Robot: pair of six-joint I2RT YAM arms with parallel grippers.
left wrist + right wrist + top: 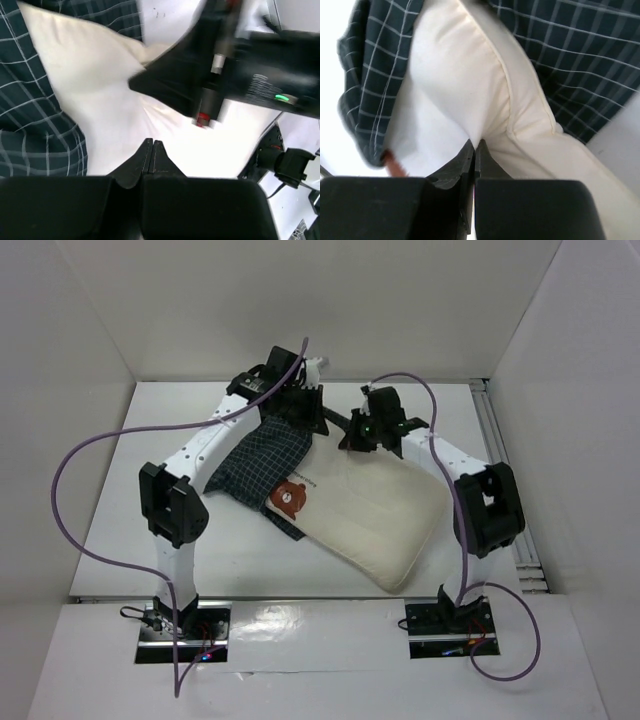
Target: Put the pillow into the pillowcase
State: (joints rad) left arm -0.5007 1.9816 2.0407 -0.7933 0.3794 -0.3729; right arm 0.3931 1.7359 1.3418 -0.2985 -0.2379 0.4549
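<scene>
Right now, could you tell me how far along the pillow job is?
Early. Done: the pillowcase only overlaps one end of the pillow; the bear print and most of the pillow lie outside. In hand: the right tool is shut, seemingly pinching the pillow's seam; the left tool is shut too, its hold unclear. Left: getting the whole pillow inside.

My left gripper [303,405] and right gripper [368,430] are both at the far end of the table [120,510]. The pillowcase [262,462] lies over the pillow [375,520]'s far-left end, bear print [290,499] exposed.
</scene>
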